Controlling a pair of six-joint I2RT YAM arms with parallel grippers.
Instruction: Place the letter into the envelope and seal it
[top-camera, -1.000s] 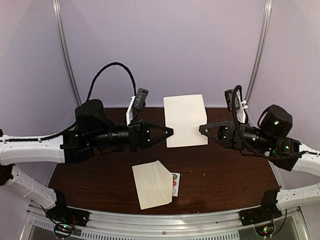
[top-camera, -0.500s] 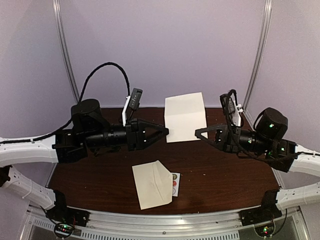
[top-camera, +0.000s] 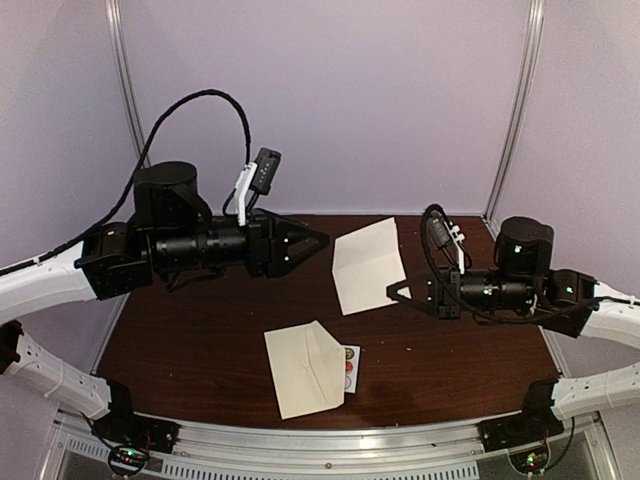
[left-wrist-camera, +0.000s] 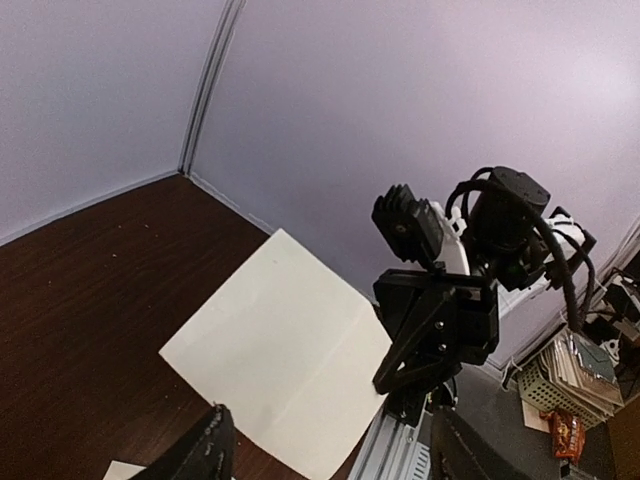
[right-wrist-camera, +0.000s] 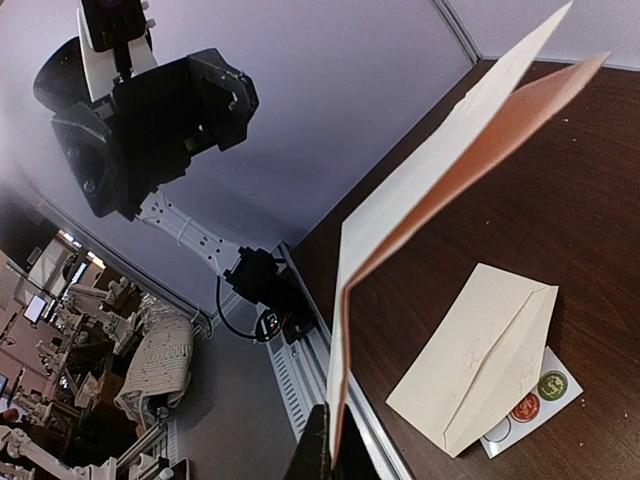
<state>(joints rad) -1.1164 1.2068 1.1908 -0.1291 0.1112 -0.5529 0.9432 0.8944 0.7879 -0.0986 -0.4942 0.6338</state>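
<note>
1. Top view. The right pincer (top-camera: 396, 293) is clamped on the near right corner of the folded letter (top-camera: 367, 262), which is held raised above the tabletop (top-camera: 190, 340), right of centre. The envelope (top-camera: 305, 368) lies flat near the front edge, left of the held letter and nearer than it. Its long axis runs roughly near to far, slightly tilted, and its right edge overlaps a sticker card (top-camera: 351, 368). The left pincer (top-camera: 318, 240) hovers farther back, left of the letter.

2. Left wrist view. The left pincer (left-wrist-camera: 335, 458) has its fingers (left-wrist-camera: 205, 455) spread wide with nothing between them. The letter (left-wrist-camera: 280, 350) hangs ahead of it, and the right pincer (left-wrist-camera: 385, 385) grips the corner of the sheet.

3. Right wrist view. The letter (right-wrist-camera: 450, 170) rises almost edge-on from the closed right pincer (right-wrist-camera: 325, 445). The envelope (right-wrist-camera: 480, 350) lies below it on the sticker card (right-wrist-camera: 528, 402). Its triangular flap is visible, but whether the flap is lifted cannot be told. Judged from this, the sheet must travel down, nearward and leftward. The right arm carries the sheet, and the empty left pincer is free to steady the envelope.
</note>
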